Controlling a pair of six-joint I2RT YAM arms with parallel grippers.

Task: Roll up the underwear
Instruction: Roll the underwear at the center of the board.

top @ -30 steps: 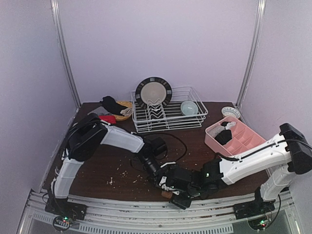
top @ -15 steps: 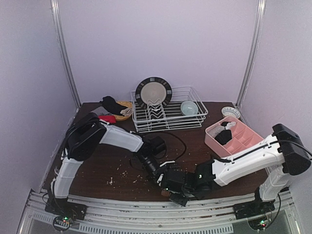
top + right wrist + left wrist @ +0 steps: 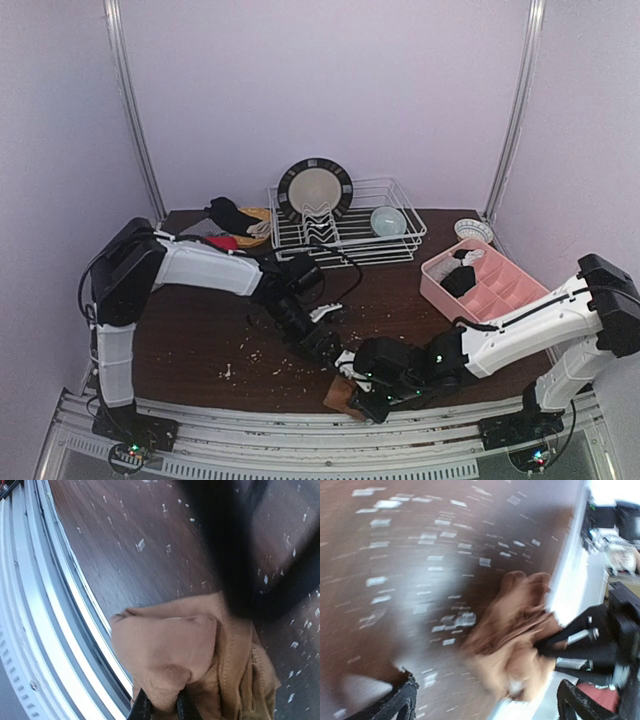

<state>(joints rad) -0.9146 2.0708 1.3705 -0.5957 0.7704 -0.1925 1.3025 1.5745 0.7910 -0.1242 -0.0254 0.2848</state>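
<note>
Pinching the bunched brown underwear, right gripper has no neat roll yet — left gripper wide, pile waiting.

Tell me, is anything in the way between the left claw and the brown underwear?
Nothing visible is. The open left claw has only crumb-dotted table before the brown underwear. The right claw pinches the underwear near the table's edge.

The left arm and right arm each have white moulded link shells between black joint housings, black jaws, a thin black cable running back from the jaws along the right link, and black bases with green and red indicator lights.
</note>
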